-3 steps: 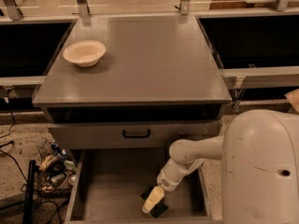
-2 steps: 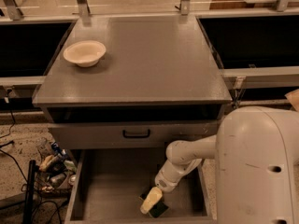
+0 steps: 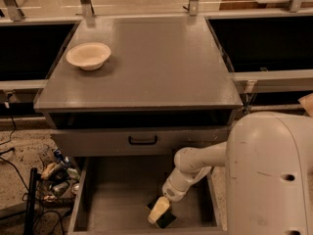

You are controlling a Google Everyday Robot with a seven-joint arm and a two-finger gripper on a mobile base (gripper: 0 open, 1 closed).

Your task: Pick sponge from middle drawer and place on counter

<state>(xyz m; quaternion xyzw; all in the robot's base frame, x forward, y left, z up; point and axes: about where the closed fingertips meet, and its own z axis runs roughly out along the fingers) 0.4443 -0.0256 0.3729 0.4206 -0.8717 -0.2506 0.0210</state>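
While the arm (image 3: 195, 163) bends down from the right, the gripper (image 3: 160, 205) is open at the sponge (image 3: 158, 212) in the middle drawer (image 3: 117, 199).

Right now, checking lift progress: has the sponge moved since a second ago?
No. The sponge sits as far below the drawer-front handle as before, in the middle drawer, at the gripper.

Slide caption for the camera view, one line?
Gripper at the sponge in the open middle drawer; a bowl sits on the counter above.
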